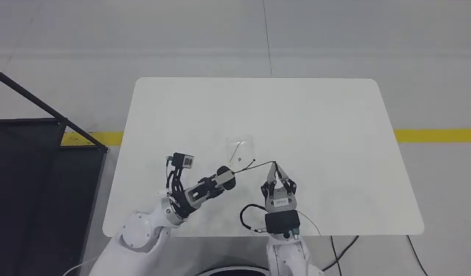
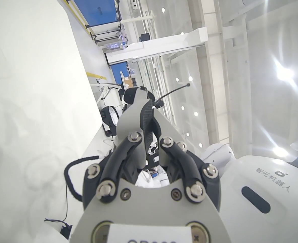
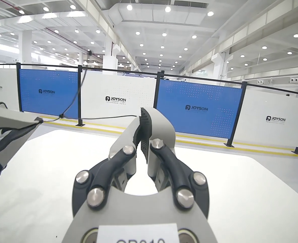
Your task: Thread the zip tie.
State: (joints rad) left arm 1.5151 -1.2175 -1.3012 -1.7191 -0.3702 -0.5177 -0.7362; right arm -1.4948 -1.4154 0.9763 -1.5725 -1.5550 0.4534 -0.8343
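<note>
A thin black zip tie is stretched between my two grippers, just above the near part of the white table. My left gripper is shut on one end; in the left wrist view the strap sticks out past the closed fingertips to a small square head. My right gripper is shut on the other end. In the right wrist view the strap runs from my right gripper to the head near the left gripper. A loose strand rises from that head.
A small clear plastic bag lies flat on the table just beyond the grippers. A dark panel with a black frame stands off the table's left side. Black cables hang at the near edge.
</note>
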